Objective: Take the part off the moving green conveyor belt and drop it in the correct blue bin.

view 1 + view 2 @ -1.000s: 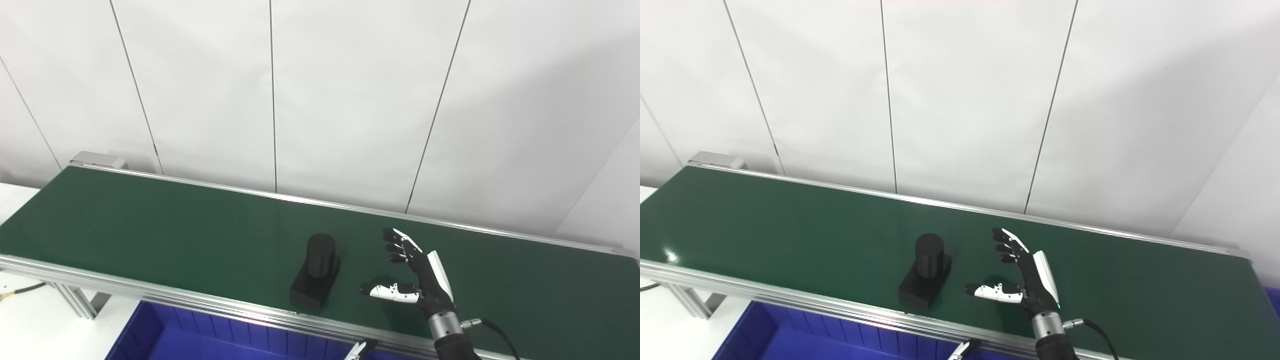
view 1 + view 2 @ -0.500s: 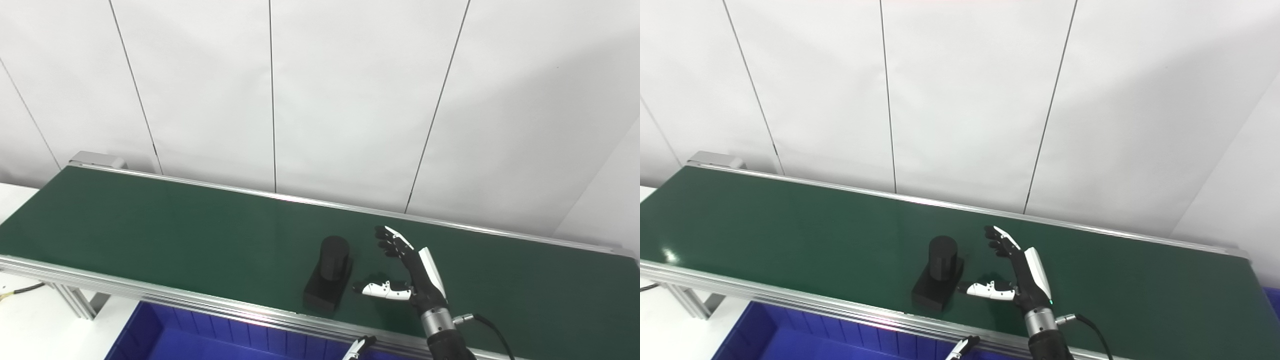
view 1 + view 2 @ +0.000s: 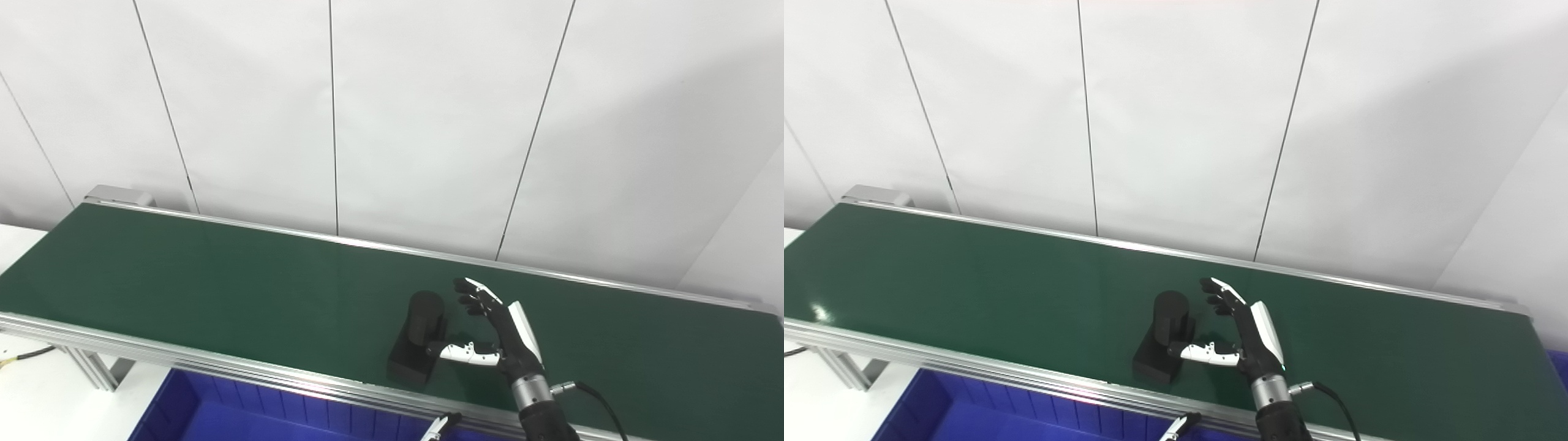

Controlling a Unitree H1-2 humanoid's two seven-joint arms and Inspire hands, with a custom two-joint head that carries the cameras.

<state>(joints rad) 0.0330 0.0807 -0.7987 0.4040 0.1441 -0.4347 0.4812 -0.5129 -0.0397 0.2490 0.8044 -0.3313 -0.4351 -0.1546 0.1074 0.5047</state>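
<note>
A black part (image 3: 418,335), an upright cylinder on a flat rectangular base, rides on the green conveyor belt (image 3: 214,282). My right hand (image 3: 499,334) is open just right of it, fingers raised and slightly curled to the right of the cylinder, thumb reaching left in front of the part's base. The thumb tip overlaps the part; I cannot tell if it touches. It shows the same in the right eye view (image 3: 1240,334). Of my left hand only a small white and black tip (image 3: 436,427) shows at the bottom edge. A blue bin (image 3: 245,410) lies below the belt's near rail.
The belt's silver near rail (image 3: 184,358) runs along the front, the far rail (image 3: 367,245) along the white panelled wall. A black cable (image 3: 597,401) leaves my right wrist. A white tabletop (image 3: 37,392) shows at the lower left.
The part has travelled right along the belt. My right hand has moved left toward it, closing the gap, so the thumb tip now overlaps the part.
</note>
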